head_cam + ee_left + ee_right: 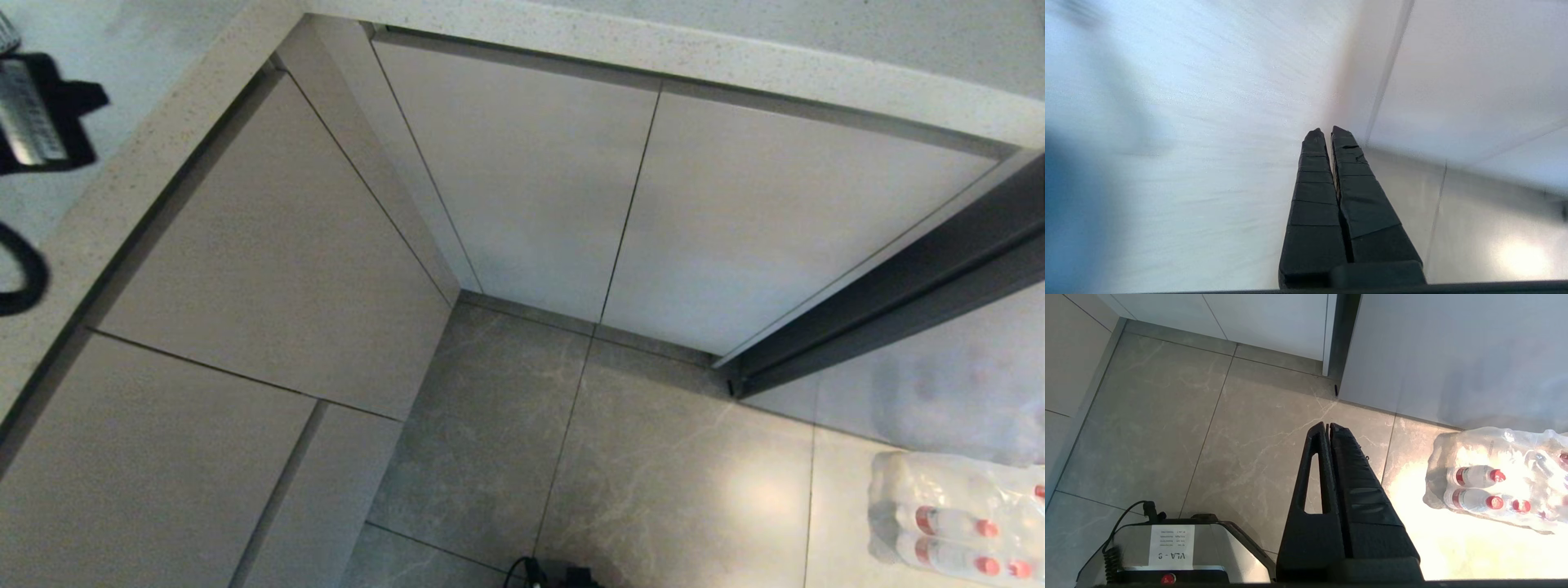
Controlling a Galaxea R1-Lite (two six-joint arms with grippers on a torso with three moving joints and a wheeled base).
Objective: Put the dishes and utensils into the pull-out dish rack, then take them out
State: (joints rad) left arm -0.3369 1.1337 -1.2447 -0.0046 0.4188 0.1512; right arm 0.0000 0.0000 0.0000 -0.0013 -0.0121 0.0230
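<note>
Looking down from the head view, the beige cabinet fronts [522, 188] meet in a corner under a pale speckled surface [694, 49], and every front is shut. Of the task's things only the tip of a silver fork shows, on the surface at the top-left corner of the head view: no bowl, plate, chopsticks or wire rack can be seen, so where they lie cannot be told.

The left gripper [1327, 132] has its jaws pressed together with nothing between them. Ahead of the jaws is a pale, blurred cabinet panel [1208, 122], with a thin vertical seam just beyond the tips and the grey floor [1474, 228] below them to one side. In the head view only a dark part of the left arm [41, 114] shows at the far left edge, over the surface.

The right gripper [1328, 426] also has its jaws pressed together, holding nothing, and points about level above the grey marbled floor tiles [1167, 424]. Out to one side of these jaws a shrink-wrapped pack of water bottles [1494, 486] with red caps lies on the floor, well apart from the tips. Behind the jaws, near the camera, sits part of the robot's base [1171, 547] bearing a white label and a coiled black cable.
</note>
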